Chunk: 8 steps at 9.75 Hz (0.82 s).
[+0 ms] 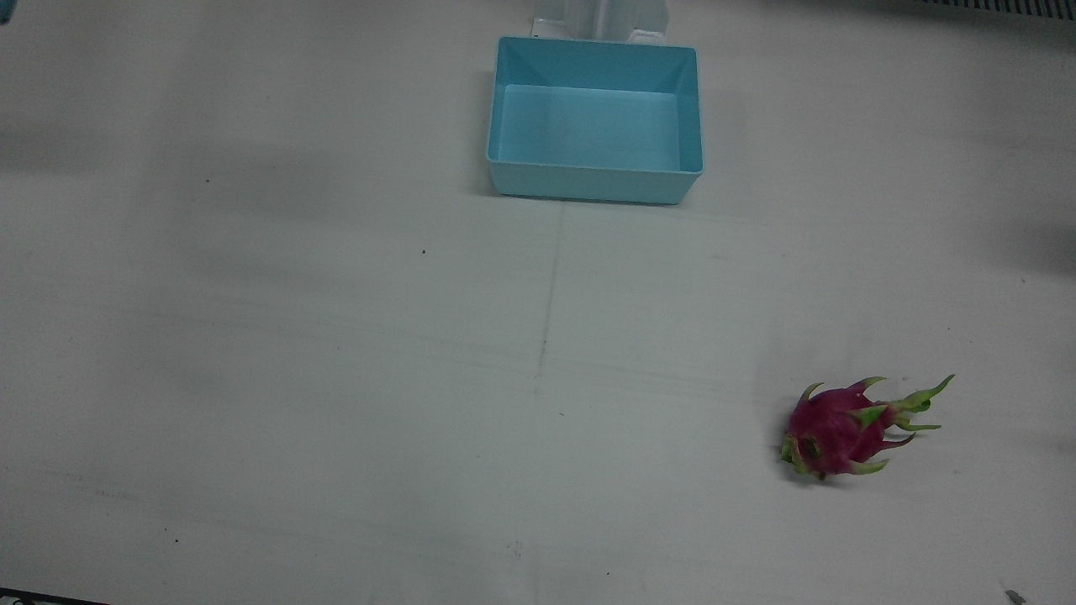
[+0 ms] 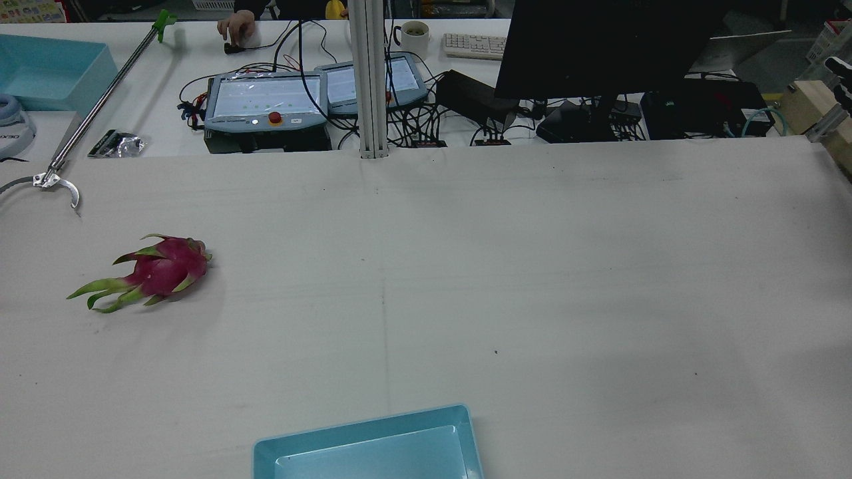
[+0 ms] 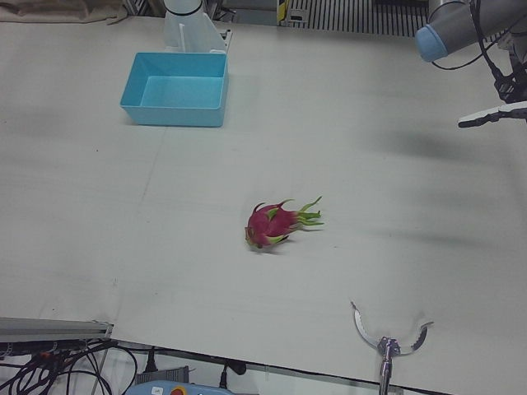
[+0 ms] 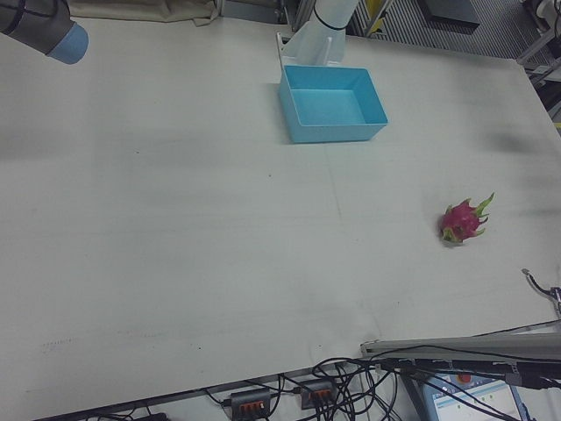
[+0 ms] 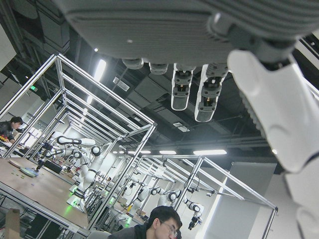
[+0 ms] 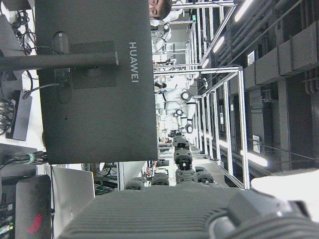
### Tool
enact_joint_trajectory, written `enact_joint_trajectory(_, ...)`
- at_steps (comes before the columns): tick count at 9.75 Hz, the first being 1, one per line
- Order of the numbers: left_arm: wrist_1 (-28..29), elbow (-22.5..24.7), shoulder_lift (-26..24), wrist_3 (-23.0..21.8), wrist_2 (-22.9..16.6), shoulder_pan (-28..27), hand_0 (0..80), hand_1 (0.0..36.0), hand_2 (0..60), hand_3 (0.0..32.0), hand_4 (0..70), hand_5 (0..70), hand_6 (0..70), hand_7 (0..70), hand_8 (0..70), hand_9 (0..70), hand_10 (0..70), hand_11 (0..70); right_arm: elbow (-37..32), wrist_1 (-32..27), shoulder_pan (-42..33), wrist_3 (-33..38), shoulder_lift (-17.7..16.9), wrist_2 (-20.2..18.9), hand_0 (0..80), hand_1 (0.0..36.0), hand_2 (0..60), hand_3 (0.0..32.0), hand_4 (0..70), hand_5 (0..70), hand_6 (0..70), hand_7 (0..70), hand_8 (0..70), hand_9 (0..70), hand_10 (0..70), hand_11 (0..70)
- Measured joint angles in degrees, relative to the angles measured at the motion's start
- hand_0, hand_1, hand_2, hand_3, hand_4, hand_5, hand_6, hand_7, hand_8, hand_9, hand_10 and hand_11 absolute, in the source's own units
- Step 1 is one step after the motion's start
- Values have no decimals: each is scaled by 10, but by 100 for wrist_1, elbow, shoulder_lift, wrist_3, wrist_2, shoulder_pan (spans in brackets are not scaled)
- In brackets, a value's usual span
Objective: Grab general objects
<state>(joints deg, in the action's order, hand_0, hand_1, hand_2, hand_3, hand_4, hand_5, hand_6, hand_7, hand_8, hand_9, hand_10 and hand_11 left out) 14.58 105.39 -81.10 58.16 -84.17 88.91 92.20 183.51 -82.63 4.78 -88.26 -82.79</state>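
Dragon fruit (image 1: 836,428) lying on its side on the white desk (image 1: 336,378), on the robot's left half, toward the operators' edge and near the left edge. Skin deep magenta, body oval, with green, yellow-tipped scales curling off it; longest scales bunched at one end and pointing toward the left edge, blunt end toward the desk's middle. Surface intact where visible. Nothing touching it; same fruit seen in rear view (image 2: 156,269), left-front view (image 3: 276,225) and right-front view (image 4: 463,220).

Light blue bin (image 1: 595,118) standing at the middle of the robot-side edge, open top, interior bare. Well apart from the fruit.

Metal reacher tool (image 3: 387,344), curved claws spread, resting at the operators' edge near the left corner, apart from the fruit.

Left robot hand (image 5: 199,89) seen from its own camera and partly in left-front view, raised and facing the ceiling: fingers extended and separated, nothing held, released. Right robot hand (image 6: 179,174) likewise aloft, facing a dark monitor (image 6: 94,79); fingers (image 6: 182,158) straight, nothing between them, released.
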Motion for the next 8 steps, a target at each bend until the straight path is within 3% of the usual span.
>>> enact_joint_trajectory(3,31,71,38,551,-409,-117,558,203,125,0,271,162,179,320,25,56,0,0,0,0,1,-1,-1,0,0,0,0,0,0,0,0,0,0,0,0,0)
enact_joint_trajectory(6,25,84,50,961,-1131,-192,567,215,126,0,259,152,163,291,22,44,0,0,0,-2,2,-1,-5,0,0,0,0,0,0,0,0,0,0,0,0,0)
enact_joint_trajectory(8,-69,81,63,1323,-1190,-526,582,235,143,0,256,164,149,276,19,41,0,0,0,-1,2,0,-3,0,0,0,0,0,0,0,0,0,0,0,0,0)
